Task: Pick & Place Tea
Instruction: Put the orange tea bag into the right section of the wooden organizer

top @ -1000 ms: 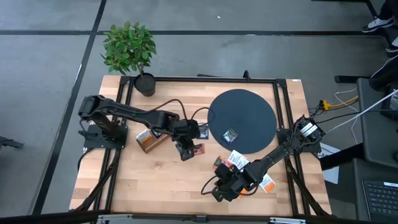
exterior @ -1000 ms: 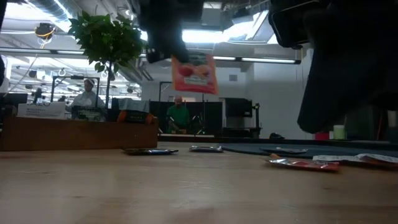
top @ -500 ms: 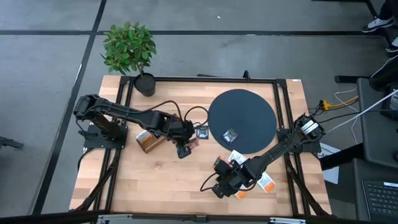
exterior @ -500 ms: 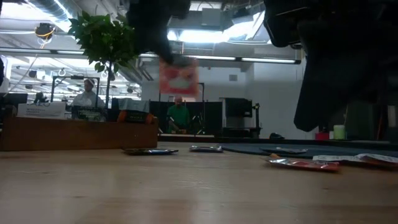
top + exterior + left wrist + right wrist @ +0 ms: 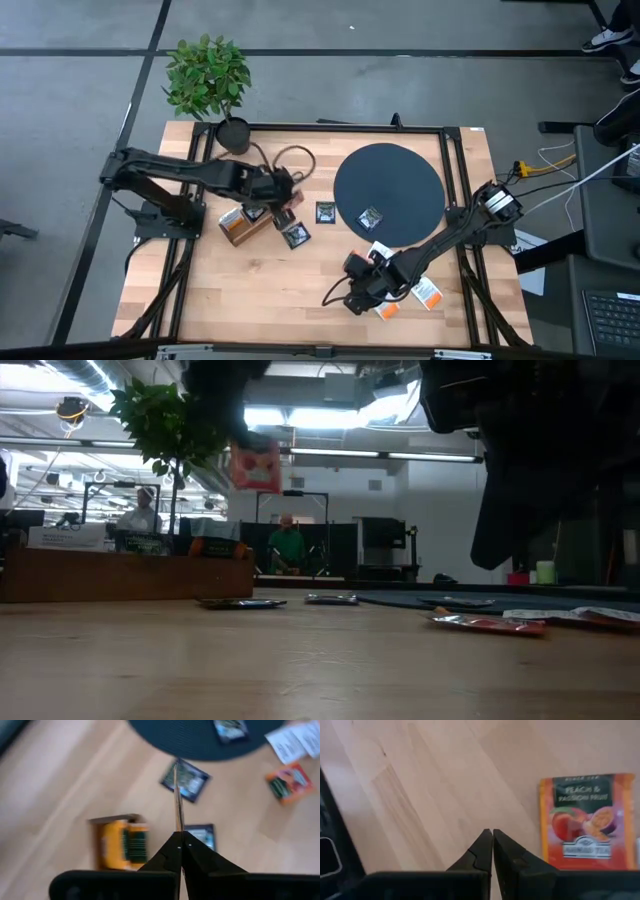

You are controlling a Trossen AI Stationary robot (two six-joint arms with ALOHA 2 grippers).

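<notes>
My left gripper (image 5: 283, 203) is shut on a red-orange tea sachet (image 5: 255, 465), high above the table, beside the wooden box (image 5: 240, 224). In the left wrist view the sachet (image 5: 176, 795) shows edge-on. Two dark sachets (image 5: 295, 235) (image 5: 325, 212) lie flat on the wood, and another (image 5: 371, 218) lies on the dark round disc (image 5: 390, 170). My right gripper (image 5: 492, 837) is shut with nothing in it, over bare wood near the front edge, beside a flat orange sachet (image 5: 587, 822). My left gripper pinches the red-orange sachet by one edge (image 5: 178, 829) between its two fingertips. The fingers come from above, slanting down. The sachet hangs below them, lifted clear of the table, its faces upright.
The wooden box (image 5: 120, 849) holds yellow and green packets. White and orange sachets (image 5: 378, 252) (image 5: 428, 293) lie by the right arm. A potted plant (image 5: 208, 78) stands at the far left corner. Black frame rails (image 5: 330, 127) edge the table.
My left gripper has risen and gone toward the table's far left, toward the wooden box, rolling as it went. The red-orange sachet has gone with it, hanging higher above the table than before.
</notes>
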